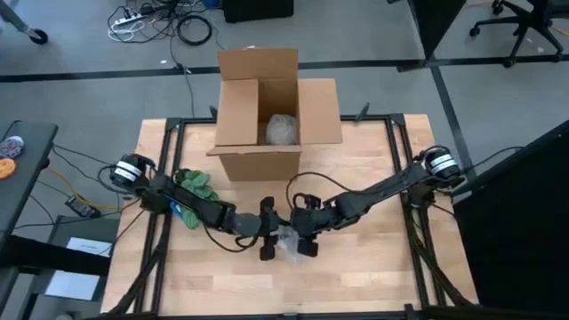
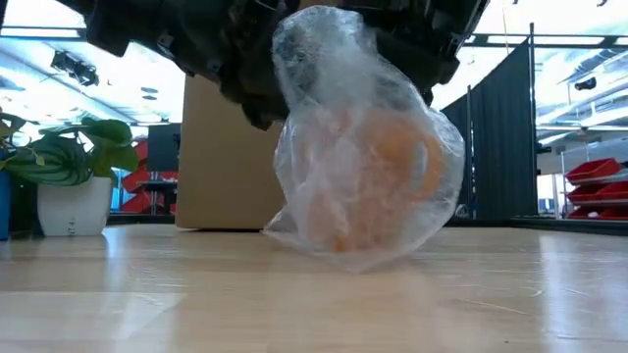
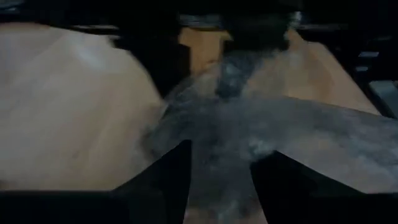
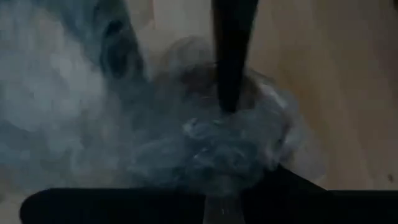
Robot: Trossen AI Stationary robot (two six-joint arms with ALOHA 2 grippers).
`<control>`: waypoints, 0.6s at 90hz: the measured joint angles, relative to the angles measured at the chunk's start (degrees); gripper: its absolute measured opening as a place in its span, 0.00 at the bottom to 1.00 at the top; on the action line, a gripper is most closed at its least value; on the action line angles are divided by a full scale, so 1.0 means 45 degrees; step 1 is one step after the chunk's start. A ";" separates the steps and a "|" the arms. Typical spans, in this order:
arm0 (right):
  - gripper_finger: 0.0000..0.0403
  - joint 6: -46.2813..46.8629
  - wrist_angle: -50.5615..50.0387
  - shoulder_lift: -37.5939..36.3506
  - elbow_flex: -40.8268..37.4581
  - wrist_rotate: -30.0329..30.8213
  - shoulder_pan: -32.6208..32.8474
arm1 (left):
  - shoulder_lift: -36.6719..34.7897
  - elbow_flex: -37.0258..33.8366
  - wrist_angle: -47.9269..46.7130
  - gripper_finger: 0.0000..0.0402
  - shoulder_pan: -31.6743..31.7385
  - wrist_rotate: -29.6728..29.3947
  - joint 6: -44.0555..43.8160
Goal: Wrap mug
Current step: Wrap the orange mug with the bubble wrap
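Observation:
An orange mug (image 2: 378, 172) sits inside a bundle of clear bubble wrap (image 2: 363, 147) on the wooden table (image 2: 147, 294), a little near of its centre. The bundle's underside rests on the table. Both grippers meet over it. My left gripper (image 1: 268, 233) comes in from the left and my right gripper (image 1: 305, 229) from the right. Each is shut on the wrap. In the low view their dark bodies cover the top of the bundle. My left gripper has gathered bubble wrap (image 3: 217, 165) between its two fingers, several crumpled layers, coming in low from the table's left. The wrap runs on from there toward the other gripper. The bundle stays on the table. My right gripper pinches a thin bunch of wrap (image 4: 219, 208) between its nearly closed fingers, coming from the table's right side. The rest of the bundle (image 4: 205, 143) bulges out in front of the fingers and sits on the table.
An open cardboard box (image 1: 267, 116) stands at the table's far centre, with another wrapped bundle (image 1: 283, 130) inside. A potted plant (image 1: 194, 185) stands at the left beside my left arm. Bare wood lies near of the grippers and to the right.

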 joint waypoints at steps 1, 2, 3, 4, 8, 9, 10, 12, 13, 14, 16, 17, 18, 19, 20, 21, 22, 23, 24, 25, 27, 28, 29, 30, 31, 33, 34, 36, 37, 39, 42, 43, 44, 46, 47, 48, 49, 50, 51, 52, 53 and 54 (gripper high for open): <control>0.13 -0.0003 -0.0006 0.0003 0.0000 -0.0015 -0.0006 | -0.0132 0.0000 -0.0201 0.35 0.0000 0.0000 0.0002; 0.13 -0.0004 -0.0008 0.0006 0.0000 -0.0030 -0.0014 | -0.0275 -0.0005 -0.0394 0.35 0.0000 0.0000 0.0002; 0.13 -0.0001 -0.0005 0.0009 0.0000 -0.0044 -0.0025 | -0.0407 -0.0010 -0.0582 0.35 0.0000 -0.0006 0.0003; 0.13 -0.0003 -0.0008 0.0010 0.0000 -0.0065 -0.0041 | -0.0511 -0.0010 -0.0766 0.35 0.0000 -0.0025 0.0006; 0.13 -0.0050 -0.0019 0.0010 0.0000 -0.0168 -0.0083 | -0.1076 -0.0010 -0.1508 0.35 0.0005 -0.0116 0.0007; 0.13 -0.0079 -0.0019 0.0010 0.0000 -0.0181 -0.0087 | -0.1231 -0.0010 -0.1706 0.35 0.0005 -0.0147 0.0006; 0.13 -0.0105 -0.0019 0.0012 0.0000 -0.0194 -0.0090 | -0.1378 -0.0010 -0.1925 0.35 0.0005 -0.0188 0.0005; 0.13 -0.0167 -0.0030 0.0015 -0.0004 -0.0222 -0.0092 | -0.1620 -0.0005 -0.2330 0.35 0.0005 -0.0233 0.0002; 0.13 -0.0197 -0.0038 0.0015 -0.0007 -0.0239 -0.0092 | -0.1737 -0.0005 -0.2511 0.35 0.0005 -0.0249 -0.0005; 0.13 -0.0225 -0.0044 0.0015 -0.0010 -0.0255 -0.0092 | -0.1854 -0.0005 -0.2685 0.35 0.0005 -0.0264 -0.0014; 0.13 -0.0274 -0.0040 0.0015 -0.0010 -0.0257 -0.0092 | -0.2105 -0.0005 -0.3024 0.35 0.0005 -0.0285 -0.0042; 0.13 -0.0301 -0.0032 0.0015 -0.0010 -0.0257 -0.0092 | -0.2235 -0.0006 -0.3192 0.35 0.0004 -0.0295 -0.0060; 0.13 -0.0328 -0.0030 0.0018 -0.0010 -0.0257 -0.0092 | -0.2344 -0.0009 -0.3350 0.35 0.0001 -0.0311 -0.0080; 0.13 -0.0354 -0.0030 0.0019 -0.0010 -0.0256 -0.0091 | -0.2438 -0.0010 -0.3485 0.35 -0.0002 -0.0325 -0.0115; 0.13 -0.0377 -0.0034 0.0019 -0.0010 -0.0253 -0.0088 | -0.2520 -0.0010 -0.3607 0.35 -0.0007 -0.0339 -0.0162; 0.13 -0.0405 -0.0043 0.0019 -0.0013 -0.0253 -0.0088 | -0.2580 -0.0010 -0.3711 0.35 -0.0016 -0.0361 -0.0231; 0.13 -0.0426 -0.0053 0.0019 -0.0015 -0.0253 -0.0088 | -0.2641 -0.0010 -0.3786 0.35 -0.0021 -0.0389 -0.0288; 0.13 -0.0436 -0.0066 0.0019 -0.0015 -0.0253 -0.0088 | -0.2704 -0.0010 -0.3845 0.35 -0.0025 -0.0421 -0.0338; 0.13 -0.0454 -0.0068 0.0019 -0.0015 -0.0248 -0.0088 | -0.2768 -0.0010 -0.3897 0.35 -0.0040 -0.0480 -0.0378; 0.13 -0.0472 -0.0068 0.0019 -0.0015 -0.0241 -0.0088 | -0.2819 -0.0010 -0.3930 0.35 -0.0061 -0.0542 -0.0430; 0.13 -0.0481 -0.0076 0.0019 -0.0015 -0.0218 -0.0088 | -0.2880 -0.0010 -0.3912 0.35 -0.0111 -0.0675 -0.0576; 0.13 -0.0490 -0.0082 0.0019 -0.0015 -0.0209 -0.0088 | -0.2902 -0.0010 -0.3873 0.35 -0.0133 -0.0742 -0.0642; 0.13 -0.0501 -0.0096 0.0019 -0.0015 -0.0203 -0.0088 | -0.2909 -0.0010 -0.3811 0.35 -0.0170 -0.0806 -0.0665; 0.13 -0.0507 -0.0112 0.0019 -0.0015 -0.0193 -0.0088 | -0.2914 -0.0010 -0.3737 0.35 -0.0206 -0.0882 -0.0692; 0.13 -0.0505 -0.0128 0.0019 -0.0015 -0.0178 -0.0088 | -0.2917 -0.0010 -0.3654 0.35 -0.0241 -0.0965 -0.0722; 0.13 -0.0510 -0.0140 0.0019 -0.0015 -0.0158 -0.0088 | -0.2909 -0.0010 -0.3470 0.35 -0.0327 -0.1060 -0.0737; 0.13 -0.0510 -0.0137 0.0019 -0.0015 -0.0146 -0.0088 | -0.2899 -0.0010 -0.3357 0.35 -0.0379 -0.1079 -0.0741; 0.13 -0.0510 -0.0131 0.0019 -0.0015 -0.0122 -0.0088 | -0.2844 -0.0010 -0.3089 0.35 -0.0472 -0.1090 -0.0724; 0.13 -0.0513 -0.0131 0.0022 -0.0015 -0.0112 -0.0088 | -0.2795 -0.0010 -0.2906 0.35 -0.0526 -0.1101 -0.0708; 0.13 -0.0515 -0.0131 0.0024 -0.0015 -0.0095 -0.0084 | -0.2708 -0.0010 -0.2547 0.35 -0.0636 -0.1127 -0.0654; 0.13 -0.0519 -0.0126 0.0024 -0.0015 -0.0079 -0.0088 | -0.2518 -0.0010 -0.1894 0.35 -0.0815 -0.1137 -0.0554; 0.13 -0.0519 -0.0128 0.0024 -0.0017 -0.0076 -0.0088 | -0.2458 -0.0010 -0.1671 0.35 -0.0886 -0.1139 -0.0499; 0.13 -0.0517 -0.0131 0.0024 -0.0019 -0.0073 -0.0088 | -0.2398 -0.0009 -0.1464 0.35 -0.0957 -0.1140 -0.0434; 0.13 -0.0516 -0.0137 0.0024 -0.0019 -0.0070 -0.0088 | -0.2262 -0.0005 -0.1096 0.35 -0.1098 -0.1130 -0.0297; 0.13 -0.0517 -0.0138 0.0024 -0.0019 -0.0068 -0.0088 | -0.2190 -0.0005 -0.0943 0.35 -0.1161 -0.1127 -0.0252; 0.13 -0.0519 -0.0137 0.0024 -0.0022 -0.0065 -0.0088 | -0.2090 -0.0005 -0.0785 0.35 -0.1215 -0.1125 -0.0198; 0.13 -0.0520 -0.0135 0.0026 -0.0024 -0.0063 -0.0088 | -0.1991 -0.0005 -0.0634 0.35 -0.1269 -0.1125 -0.0126; 0.13 -0.0520 -0.0132 0.0029 -0.0024 -0.0063 -0.0088 | -0.1895 -0.0005 -0.0490 0.35 -0.1324 -0.1127 -0.0042; 0.13 -0.0520 -0.0131 0.0029 -0.0024 -0.0061 -0.0088 | -0.1801 -0.0005 -0.0345 0.35 -0.1374 -0.1127 0.0013; 0.13 -0.0520 -0.0131 0.0029 -0.0024 -0.0058 -0.0088 | -0.1712 -0.0005 -0.0202 0.35 -0.1425 -0.1127 0.0049; 0.13 -0.0520 -0.0131 0.0029 -0.0024 -0.0058 -0.0088 | -0.1628 -0.0005 -0.0060 0.35 -0.1476 -0.1127 0.0059; 0.13 -0.0520 -0.0128 0.0029 -0.0024 -0.0058 -0.0088 | -0.1541 -0.0005 0.0056 0.35 -0.1511 -0.1124 0.0081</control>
